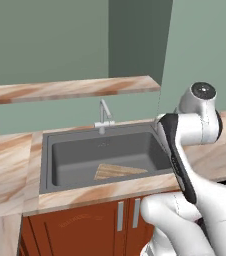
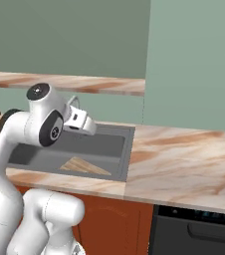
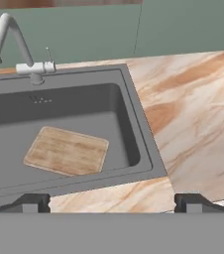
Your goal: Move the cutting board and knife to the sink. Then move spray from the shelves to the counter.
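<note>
Centrally, the cutting board (image 3: 67, 151) lies flat on the floor of the grey sink (image 3: 139, 124), its full rectangular outline and wood grain visible in the hand view. From the left base view only a wedge of the board (image 1: 117, 171) appears past the basin's near wall, and the right base view likewise gives a partial triangle (image 2: 84, 166). The gripper (image 3: 112, 203) hangs above the sink's front right corner with nothing between its fingers, which stand spread wide at the bottom of the hand view; in the right base view the hand projects from the wrist over the basin, while in the left base view the forearm hides it. A curved faucet (image 1: 104, 114) rises behind the sink (image 1: 46, 160). Beige marble counter (image 2: 184, 159) extends to the right, above a black dishwasher (image 2: 199, 231) seen from the right base view. Red-brown cabinet doors (image 1: 85, 225) show below the sink from the left.
</note>
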You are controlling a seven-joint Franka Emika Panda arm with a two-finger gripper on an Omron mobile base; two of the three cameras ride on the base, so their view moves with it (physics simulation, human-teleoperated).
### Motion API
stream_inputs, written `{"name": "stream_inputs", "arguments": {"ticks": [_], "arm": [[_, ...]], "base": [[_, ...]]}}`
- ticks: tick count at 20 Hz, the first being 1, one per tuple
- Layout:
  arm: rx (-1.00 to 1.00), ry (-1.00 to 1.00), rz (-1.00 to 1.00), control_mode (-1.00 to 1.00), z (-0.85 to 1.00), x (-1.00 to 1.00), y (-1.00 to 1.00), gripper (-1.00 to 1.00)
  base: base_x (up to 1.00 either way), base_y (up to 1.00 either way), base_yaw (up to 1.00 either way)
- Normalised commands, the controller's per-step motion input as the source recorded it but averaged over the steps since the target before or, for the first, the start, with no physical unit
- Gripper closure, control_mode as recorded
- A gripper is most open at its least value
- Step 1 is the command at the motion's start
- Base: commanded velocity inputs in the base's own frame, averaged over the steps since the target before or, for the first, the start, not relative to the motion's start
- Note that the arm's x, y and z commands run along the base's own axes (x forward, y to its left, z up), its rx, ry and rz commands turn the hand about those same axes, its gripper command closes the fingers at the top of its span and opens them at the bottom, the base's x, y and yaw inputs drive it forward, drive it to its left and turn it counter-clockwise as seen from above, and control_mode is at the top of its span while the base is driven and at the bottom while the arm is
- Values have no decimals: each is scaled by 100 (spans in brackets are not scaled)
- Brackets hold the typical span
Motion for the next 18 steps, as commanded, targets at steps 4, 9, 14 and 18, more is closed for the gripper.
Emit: {"name": "stream_inputs", "arguments": {"ticks": [4,9,14,18], "arm": [[0,0,0,-100,81,-100,-19,-100],[0,3,0,-100,91,-100,-9,-100],[0,2,0,-100,48,-100,0,-100],[-1,0,0,-100,1,-81,19,-100]], "base": [[0,0,0],[0,0,0],[0,0,0],[0,0,0]]}}
